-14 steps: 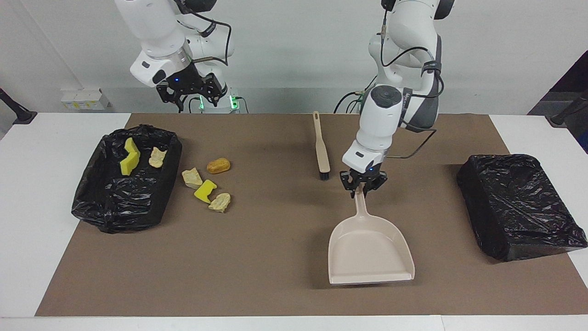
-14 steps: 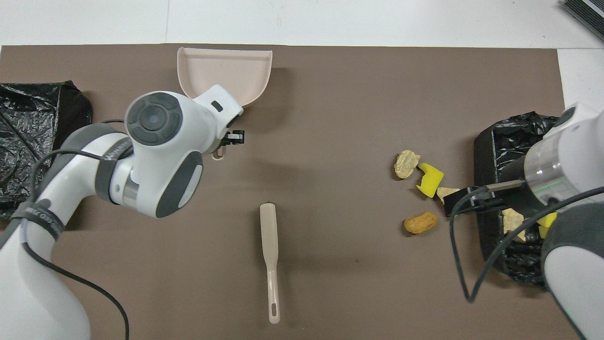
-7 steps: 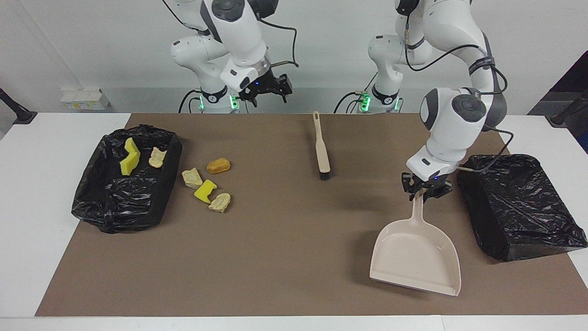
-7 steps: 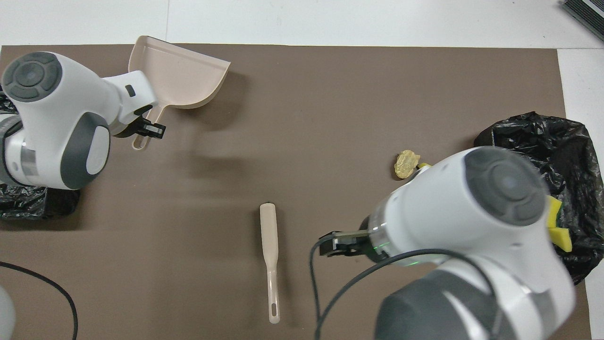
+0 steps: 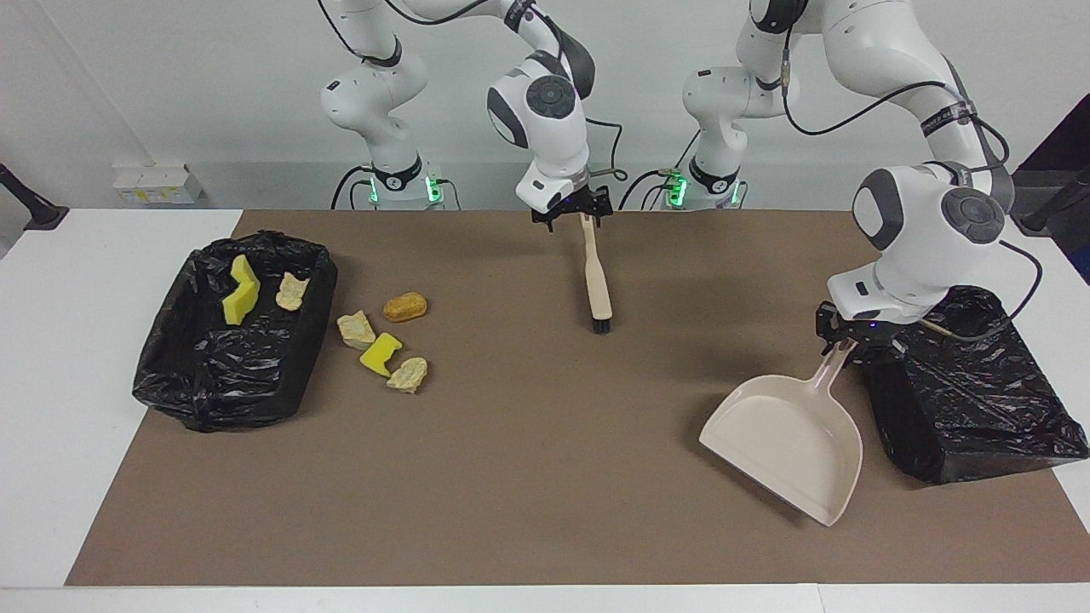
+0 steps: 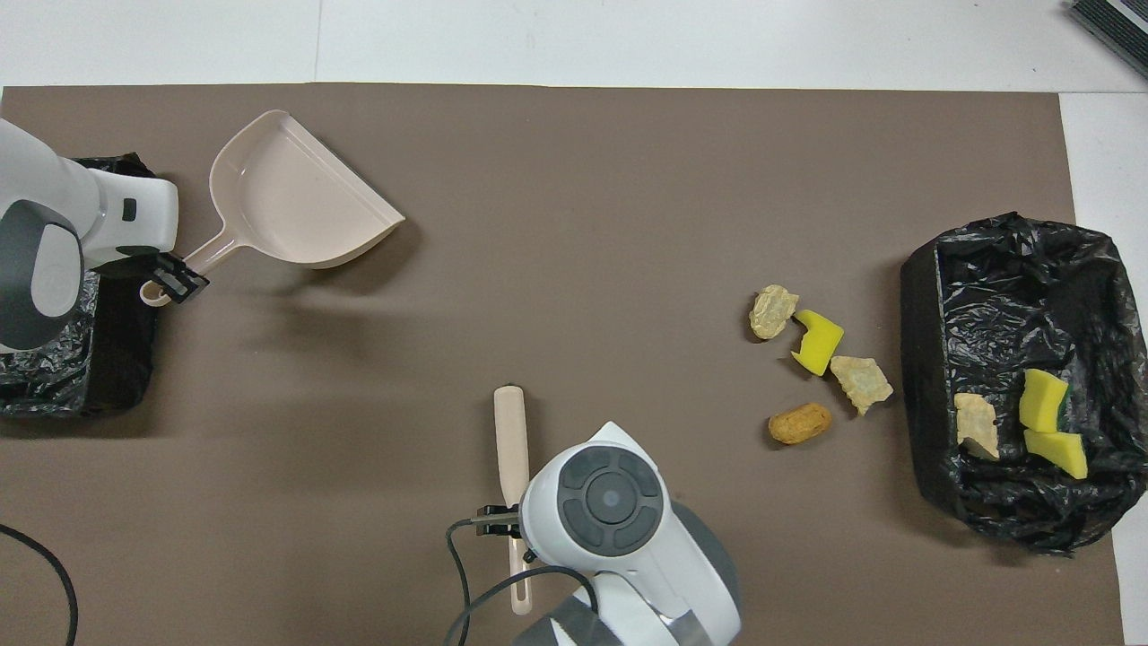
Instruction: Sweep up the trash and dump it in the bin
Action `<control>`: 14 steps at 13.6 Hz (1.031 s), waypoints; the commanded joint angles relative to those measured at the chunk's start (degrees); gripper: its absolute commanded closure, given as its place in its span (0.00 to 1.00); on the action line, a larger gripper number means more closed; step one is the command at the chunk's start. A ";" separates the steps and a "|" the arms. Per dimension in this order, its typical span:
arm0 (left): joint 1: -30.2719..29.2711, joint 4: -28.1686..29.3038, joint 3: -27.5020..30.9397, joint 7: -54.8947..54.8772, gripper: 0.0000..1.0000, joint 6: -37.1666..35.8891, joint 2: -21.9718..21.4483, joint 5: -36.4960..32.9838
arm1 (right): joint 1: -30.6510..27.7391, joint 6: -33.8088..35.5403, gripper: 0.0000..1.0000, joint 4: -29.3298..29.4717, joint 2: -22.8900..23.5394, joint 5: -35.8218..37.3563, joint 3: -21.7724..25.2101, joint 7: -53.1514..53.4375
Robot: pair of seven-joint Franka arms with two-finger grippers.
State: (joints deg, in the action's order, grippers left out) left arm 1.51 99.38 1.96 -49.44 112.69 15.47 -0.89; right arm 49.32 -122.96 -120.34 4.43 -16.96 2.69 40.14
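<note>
- Trash (image 5: 381,340) lies in two lots: four scraps on the table beside the bin (image 5: 230,340) at my right arm's end, three more inside it.
- My left gripper (image 5: 851,338) is clamped on the dustpan (image 5: 788,443) handle, beside the second black bin (image 5: 971,383), well apart from the trash.
- My right gripper (image 5: 569,213) hangs wide open over the brush (image 5: 596,272) handle.

- Seven small scraps of trash are seen at the right arm's end of the table.
- Four lie on the brown mat beside the black-lined bin (image 5: 213,375): an orange bread-like lump (image 5: 404,306), a tan lump (image 5: 355,329), a yellow sponge chunk (image 5: 380,354), a beige lump (image 5: 408,374).
- Three rest inside the bin: two yellow sponge chunks (image 5: 241,289) and a beige lump (image 5: 291,291).
</note>
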 commanded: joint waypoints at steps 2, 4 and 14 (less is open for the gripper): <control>-1.33 1.16 -0.47 -18.79 1.00 -0.72 -0.97 0.02 | 3.50 -5.81 0.00 -0.60 5.15 -2.11 0.38 4.61; -1.42 2.21 -0.47 -23.76 1.00 -0.54 -1.15 -1.03 | 3.67 -4.93 0.00 -1.31 4.80 -2.02 0.38 5.29; -0.90 5.47 -0.47 -25.00 1.00 1.30 -2.73 -2.79 | 5.17 -0.97 0.54 -1.39 3.92 -2.11 0.38 5.56</control>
State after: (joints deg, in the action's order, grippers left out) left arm 0.61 102.51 1.67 -73.61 112.72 14.98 -2.17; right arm 54.21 -124.55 -120.76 9.61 -17.76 2.79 44.69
